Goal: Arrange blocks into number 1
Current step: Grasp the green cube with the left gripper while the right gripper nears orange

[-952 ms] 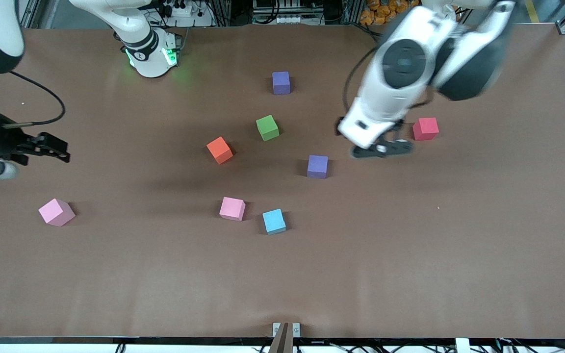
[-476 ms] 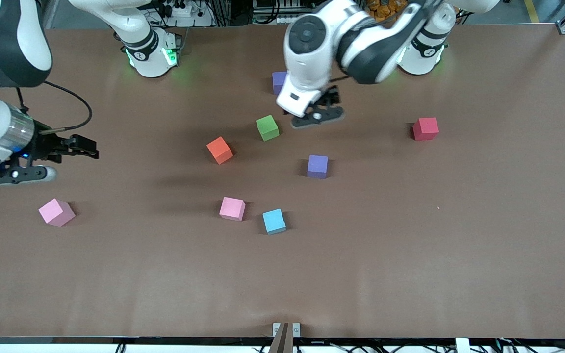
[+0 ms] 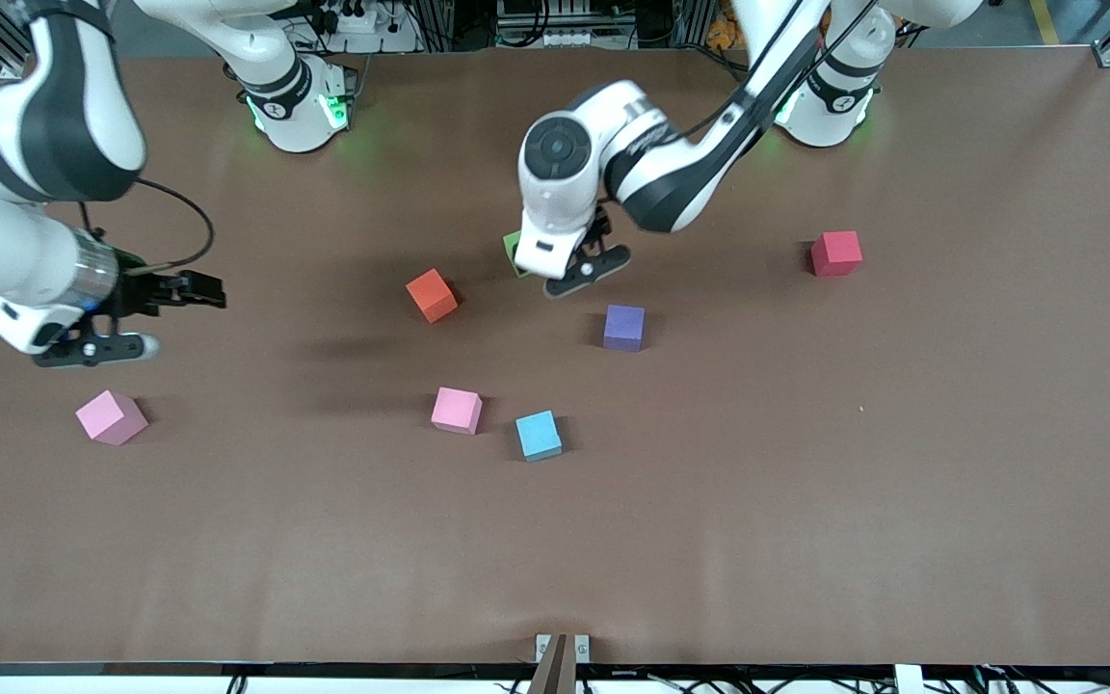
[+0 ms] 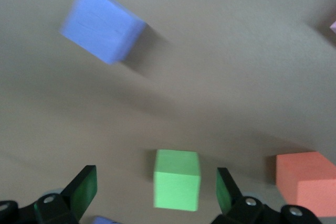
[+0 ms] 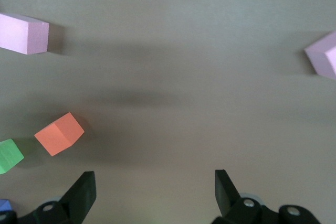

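I see the green block (image 3: 512, 253) on the table (image 3: 806, 501) near mid-width, toward the edge where the arm bases stand, mostly covered by the left gripper (image 3: 582, 270), which hangs over it. In the left wrist view the green block (image 4: 177, 186) sits between the two spread fingers (image 4: 84, 187), with clear gaps on both sides, so the jaws are apart and hold nothing. The orange block (image 3: 432, 294) lies just toward the right arm's end from the green one. One purple block (image 3: 623, 327) sits nearer the front camera than the left gripper. The second purple block (image 4: 101, 23) shows only in the two wrist views. One pink block (image 3: 457, 410) lies nearer the front edge, the light blue cube (image 3: 539, 435) just beside it. Another pink block (image 3: 111, 416) sits well toward the right arm's end. The red cube (image 3: 835, 253) rests toward the left arm's end. The right gripper (image 3: 136, 318) hovers over bare table near that outlying pink block, its jaws apart and empty in the right wrist view (image 5: 152, 195).
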`<state>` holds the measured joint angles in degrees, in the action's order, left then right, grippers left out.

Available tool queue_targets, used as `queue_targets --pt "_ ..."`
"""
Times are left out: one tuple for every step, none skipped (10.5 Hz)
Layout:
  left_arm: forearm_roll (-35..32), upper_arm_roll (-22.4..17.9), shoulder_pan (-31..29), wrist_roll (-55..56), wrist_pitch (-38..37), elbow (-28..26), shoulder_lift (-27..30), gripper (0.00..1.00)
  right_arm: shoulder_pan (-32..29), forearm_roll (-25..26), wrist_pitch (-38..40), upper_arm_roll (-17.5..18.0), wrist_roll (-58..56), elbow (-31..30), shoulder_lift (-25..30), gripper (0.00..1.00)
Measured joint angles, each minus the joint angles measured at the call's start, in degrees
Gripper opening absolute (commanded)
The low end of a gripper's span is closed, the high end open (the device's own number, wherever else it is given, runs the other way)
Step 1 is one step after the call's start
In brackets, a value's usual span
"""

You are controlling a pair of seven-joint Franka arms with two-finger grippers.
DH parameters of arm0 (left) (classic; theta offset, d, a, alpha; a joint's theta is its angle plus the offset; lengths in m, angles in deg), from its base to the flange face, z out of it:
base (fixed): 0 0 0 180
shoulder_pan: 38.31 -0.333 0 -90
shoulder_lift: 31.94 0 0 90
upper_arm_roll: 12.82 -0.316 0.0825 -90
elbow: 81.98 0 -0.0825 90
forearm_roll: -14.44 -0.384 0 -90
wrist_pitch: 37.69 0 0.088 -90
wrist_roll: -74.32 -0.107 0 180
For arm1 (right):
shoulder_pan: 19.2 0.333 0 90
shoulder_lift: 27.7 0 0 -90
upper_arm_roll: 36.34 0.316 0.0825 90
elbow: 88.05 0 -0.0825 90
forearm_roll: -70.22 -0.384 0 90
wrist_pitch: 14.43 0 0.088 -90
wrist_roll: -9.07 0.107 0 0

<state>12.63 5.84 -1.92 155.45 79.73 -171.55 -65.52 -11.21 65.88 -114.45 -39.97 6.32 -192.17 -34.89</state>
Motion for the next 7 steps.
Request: queue_targets --pt "-1.6 -0.1 2.0 3.1 1.9 1.1 -2.7 1.00 0.8 -0.1 -3.2 0.0 0.4 -2.4 0.0 1.00" --pt "-3.5 -0.2 4.3 6.4 3.2 1.6 -4.7 1.00 1.1 -0.8 -6.2 0.0 1.9 -4.8 0.0 1.00" --pt "-4.4 -0.2 6.2 8.6 3.6 2.0 -5.9 1.00 1.3 -2.2 -9.4 0.0 3.9 -7.2 -0.1 1.00" --pt "-4.6 -0.3 7.5 9.3 3.7 2.1 -6.3 1.00 1.9 -2.9 -12.6 0.0 6.5 -9.2 -0.1 1.00" --pt "-4.7 -0.3 8.1 9.4 3.7 2.1 -6.3 1.00 2.7 -3.2 -14.8 0.0 8.7 -10.4 -0.2 1.00" --pt "-4.7 -0.3 8.2 9.4 3.6 2.1 -6.3 1.00 3.6 -3.3 -16.2 0.0 9.9 -11.1 -0.5 1.00" --pt "-4.7 -0.5 8.2 9.4 3.7 2.1 -6.6 1.00 4.3 -3.3 -16.9 0.0 10.4 -11.2 -1.0 1.00"
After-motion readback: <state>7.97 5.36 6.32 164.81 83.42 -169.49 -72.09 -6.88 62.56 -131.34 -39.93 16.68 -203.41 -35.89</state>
